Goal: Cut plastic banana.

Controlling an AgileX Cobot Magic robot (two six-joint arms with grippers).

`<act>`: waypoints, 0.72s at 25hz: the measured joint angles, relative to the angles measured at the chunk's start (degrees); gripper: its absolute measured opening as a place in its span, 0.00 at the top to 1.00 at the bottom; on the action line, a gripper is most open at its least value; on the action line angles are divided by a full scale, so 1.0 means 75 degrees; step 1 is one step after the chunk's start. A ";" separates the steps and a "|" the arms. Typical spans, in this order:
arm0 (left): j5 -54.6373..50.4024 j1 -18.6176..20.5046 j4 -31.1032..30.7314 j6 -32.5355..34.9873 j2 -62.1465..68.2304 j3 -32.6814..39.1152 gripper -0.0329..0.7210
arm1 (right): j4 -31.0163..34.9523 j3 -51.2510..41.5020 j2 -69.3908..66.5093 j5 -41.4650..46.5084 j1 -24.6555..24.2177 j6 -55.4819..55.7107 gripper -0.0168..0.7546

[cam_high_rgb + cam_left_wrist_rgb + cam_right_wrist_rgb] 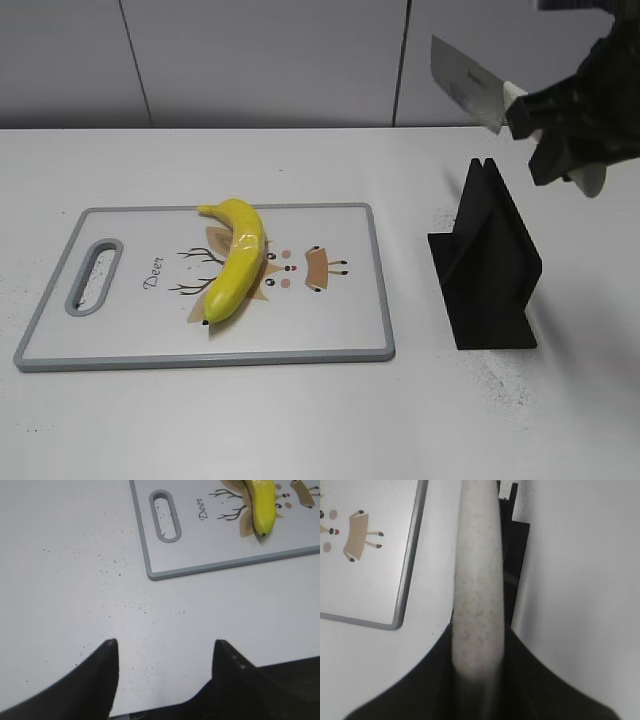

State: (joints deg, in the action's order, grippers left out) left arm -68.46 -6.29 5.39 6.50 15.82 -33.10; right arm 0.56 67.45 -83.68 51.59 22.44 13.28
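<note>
The plastic banana (236,257), glossy yellow with a dark tip, lies on the white cutting board (120,340) with a deer drawing. It also shows in the left wrist view (262,505). My right gripper (548,118) is shut on a knife; its pale handle (477,580) fills the right wrist view and its blade (466,85) points up-left, high above the black knife stand (490,262). My left gripper (165,647) is open and empty over bare table, near the board's handle-hole corner (165,516). It is out of the exterior view.
The black stand sits right of the board and shows behind the handle in the right wrist view (516,555). A grey wall runs along the back. White table lies around the board, whose corner shows in the right wrist view (405,600).
</note>
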 joint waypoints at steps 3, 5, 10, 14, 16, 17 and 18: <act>0.0086 0.0000 -0.0121 -0.0143 -0.0762 0.0379 0.20 | 0.0000 -0.0679 0.0258 -0.0374 0.0000 0.0125 0.77; 0.0220 0.0000 -0.0156 -0.0176 -0.1232 0.0540 0.21 | 0.0000 -0.0980 0.0344 -0.0488 0.0000 0.0294 0.77; 0.0907 0.0000 -0.0439 -0.0187 -0.2024 0.0614 0.21 | 0.0008 -0.1291 0.0374 -0.0541 0.0000 0.0589 0.77; 0.1014 0.0000 -0.0797 -0.0194 -0.1996 0.0614 0.21 | 0.0000 -0.1298 0.0384 -0.0606 0.0000 0.0875 0.77; 0.1013 0.0000 -0.0719 -0.0194 -0.2003 0.0631 0.22 | 0.0007 -0.1298 0.0391 -0.0616 0.0000 0.1008 0.77; 0.0960 0.0000 -0.0571 -0.0194 -0.2003 0.0671 0.22 | 0.0007 -0.1298 0.0397 -0.0623 0.0000 0.1036 0.77; 0.0896 0.0000 -0.0441 -0.0194 -0.2003 0.0723 0.22 | 0.0007 -0.1298 0.0404 -0.0623 0.0000 0.1065 0.77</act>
State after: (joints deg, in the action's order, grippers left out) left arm -61.75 -6.29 2.08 5.05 0.79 -27.67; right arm 0.61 57.72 -80.65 46.92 22.44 21.27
